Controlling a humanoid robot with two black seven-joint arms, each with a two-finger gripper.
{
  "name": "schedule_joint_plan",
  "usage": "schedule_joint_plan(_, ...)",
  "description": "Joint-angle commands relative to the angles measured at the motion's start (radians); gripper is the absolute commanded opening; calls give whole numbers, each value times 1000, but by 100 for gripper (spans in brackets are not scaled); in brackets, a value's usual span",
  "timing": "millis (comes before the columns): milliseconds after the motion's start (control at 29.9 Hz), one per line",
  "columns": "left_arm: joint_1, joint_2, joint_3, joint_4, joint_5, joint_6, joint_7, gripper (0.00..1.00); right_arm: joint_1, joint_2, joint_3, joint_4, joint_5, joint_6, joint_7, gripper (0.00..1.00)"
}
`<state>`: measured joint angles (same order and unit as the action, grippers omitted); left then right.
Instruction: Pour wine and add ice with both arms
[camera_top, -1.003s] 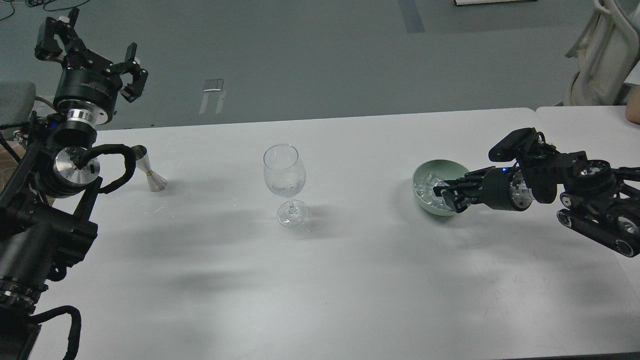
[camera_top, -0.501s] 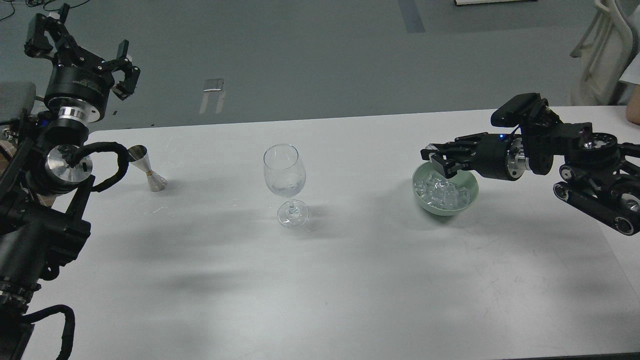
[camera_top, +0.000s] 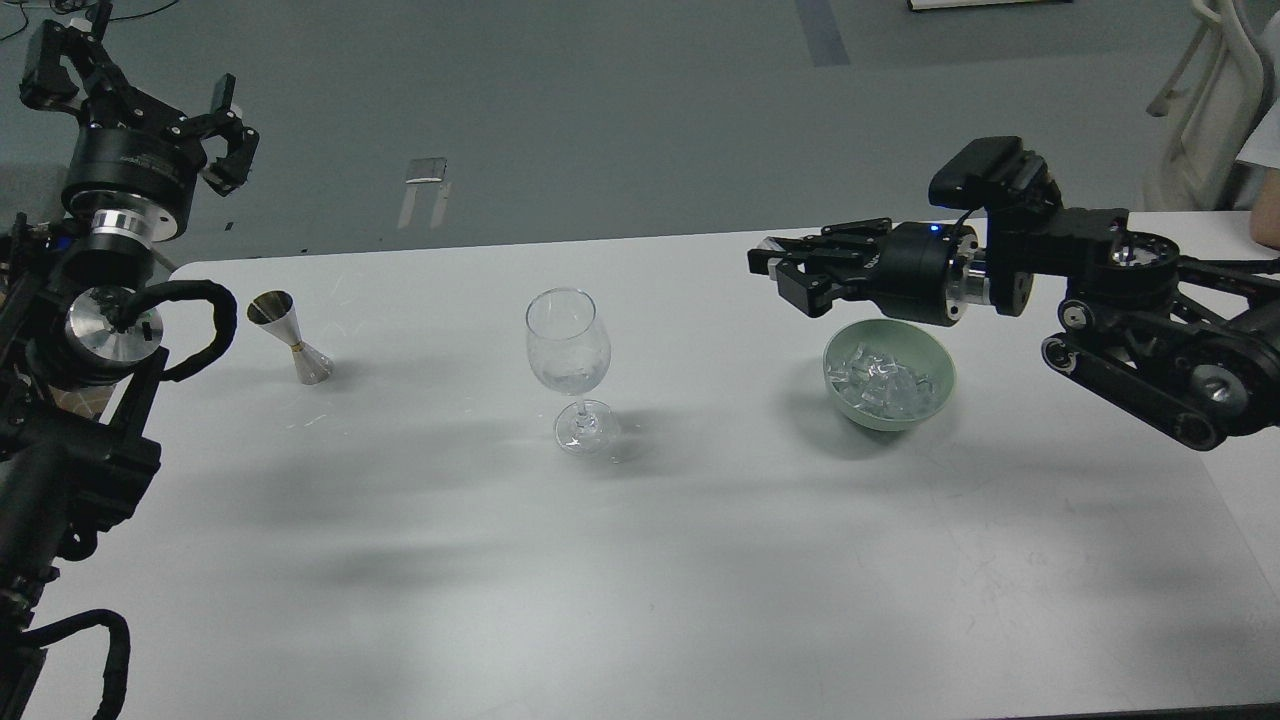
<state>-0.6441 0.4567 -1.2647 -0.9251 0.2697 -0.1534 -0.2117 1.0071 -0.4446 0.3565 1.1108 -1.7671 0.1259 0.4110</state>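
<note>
A clear stemmed glass (camera_top: 568, 345) stands at the table's middle, with a little clear wine (camera_top: 570, 381) hardly visible at its bottom. A pale green bowl (camera_top: 935, 355) to its right holds several ice cubes (camera_top: 880, 380). My right gripper (camera_top: 785, 275) hovers above and just left of the bowl, pointing left toward the glass. Its dark fingers are close together, and I cannot tell whether ice sits between them. My left gripper (camera_top: 135, 85) is open and empty, raised high beyond the table's far left corner.
A small silver jigger (camera_top: 290, 337) stands on the white table (camera_top: 640, 560) at the left, below my left arm. The right arm's links stretch over the table's right end. A white chair (camera_top: 1210, 100) stands beyond the far right corner.
My right gripper has lifted out of the bowl and moved up and left toward the glass. My left gripper has drawn further up and left, away from the jigger.
</note>
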Motion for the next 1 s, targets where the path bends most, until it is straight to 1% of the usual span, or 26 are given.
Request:
schedule_joint_plan(0,3,13,-1,0,-4,-2,0,98,11,56,21,-2,0,0,0,17)
schedule_joint_plan(134,11,23,-1,0,-23,-2,-2,98,18,160,65,-12,-6,0,-8,16)
schedule_joint_plan(301,12,23,-4,0,-24,-2,-2,98,51,256,65,-34,-8,0,-9,16)
schedule_joint_plan(368,14,22,-16,0,-27,-2,-2,98,56,293,65,-52,-9,0,-21,16)
schedule_joint_plan(535,15,20,-22,0,-29,-2,-5,98,85,386,64,-166,-9,-18,-29,16)
schedule_joint_plan(669,15,20,-24,0,-30,-2,-5,98,99,403,55,-187,-9,-20,-29,16)
schedule_joint_plan(869,15,20,-24,0,-30,-2,-3,98,103,402,50,-174,-8,-19,-29,17)
schedule_joint_plan(969,15,20,-24,0,-30,-3,-3,98,97,371,41,-151,-6,-15,-28,18)
